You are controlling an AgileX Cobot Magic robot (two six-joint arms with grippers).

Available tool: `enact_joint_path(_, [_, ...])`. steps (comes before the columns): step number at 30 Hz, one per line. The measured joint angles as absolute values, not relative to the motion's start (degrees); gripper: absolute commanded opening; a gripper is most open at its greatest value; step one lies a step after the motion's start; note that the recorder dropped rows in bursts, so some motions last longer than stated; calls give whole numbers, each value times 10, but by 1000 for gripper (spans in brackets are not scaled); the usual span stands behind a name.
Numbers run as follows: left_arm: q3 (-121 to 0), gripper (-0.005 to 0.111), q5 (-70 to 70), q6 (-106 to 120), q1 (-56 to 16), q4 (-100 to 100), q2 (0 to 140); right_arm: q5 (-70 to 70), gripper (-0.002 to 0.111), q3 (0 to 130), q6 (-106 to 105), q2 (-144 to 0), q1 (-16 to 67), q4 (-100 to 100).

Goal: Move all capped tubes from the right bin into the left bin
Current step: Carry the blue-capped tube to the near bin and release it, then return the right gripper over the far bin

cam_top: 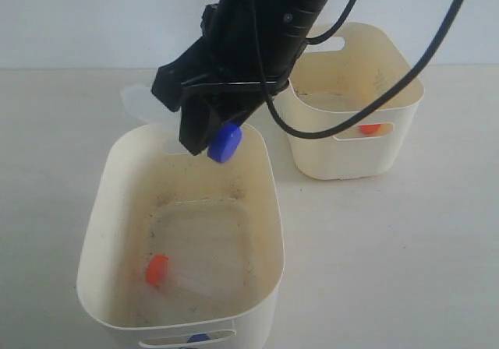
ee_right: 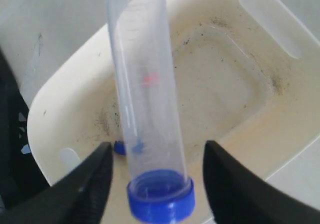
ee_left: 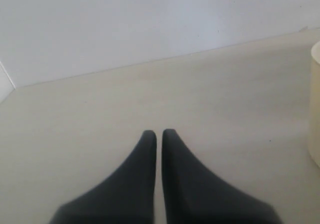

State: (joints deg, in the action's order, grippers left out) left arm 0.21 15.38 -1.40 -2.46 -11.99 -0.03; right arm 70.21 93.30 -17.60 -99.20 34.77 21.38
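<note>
The jaws of my right gripper (ee_right: 159,145) stand apart, gaps either side of the blue-capped tube (ee_right: 145,84), cap-end between them, long axis nearly level over the far end of the left bin (cam_top: 97,232).

The left bin (cam_top: 101,232) offers mostly open floor, an orange-capped tube (cam_top: 157,269) lying near one wall

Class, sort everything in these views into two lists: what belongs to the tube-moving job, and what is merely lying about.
Job: blue-capped tube, right gripper, left bin, right bin, orange-capped tube on the left bin's floor, orange cap showing through right bin's slot.
Lying about: left gripper, black cable, table.
</note>
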Motion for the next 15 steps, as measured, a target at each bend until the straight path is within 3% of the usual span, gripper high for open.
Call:
enact_joint_path(2, [2,4,154,-14,-25,-120,0,702,63,932,-177,-992,348,214])
enact_joint_path(3, [2,4,154,-14,-25,-120,0,702,52,932,-174,-992,348,214])
enact_joint_path(6, [2,4,154,-14,-25,-120,0,702,0,932,-161,-992,348,214])
enact_joint_path(15, [2,4,154,-14,-25,-120,0,676,2,932,-119,-992,349,68])
